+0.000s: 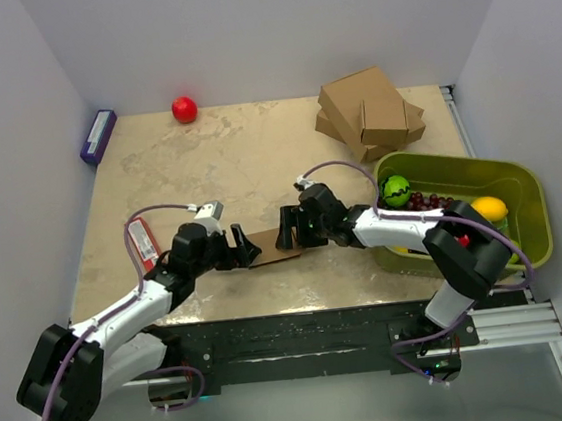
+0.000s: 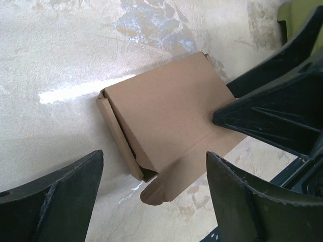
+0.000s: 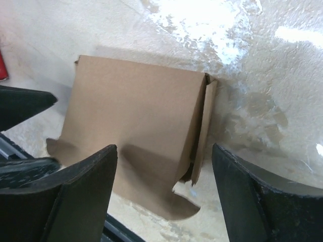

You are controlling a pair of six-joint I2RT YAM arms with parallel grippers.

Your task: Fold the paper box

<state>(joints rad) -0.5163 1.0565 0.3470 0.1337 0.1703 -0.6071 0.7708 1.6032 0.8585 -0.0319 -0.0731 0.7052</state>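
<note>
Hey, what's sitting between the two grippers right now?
The paper box lies flat between the left gripper and the right gripper. The top external view shows this best.

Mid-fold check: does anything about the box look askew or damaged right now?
No damage shows. The paper box lies flat, but its side flap is only half folded and gapes at one corner, and a rounded tab sticks out untucked beside it.

Plain brown paper box (image 2: 166,131) on a mottled beige-and-white table (image 2: 60,50).
</note>
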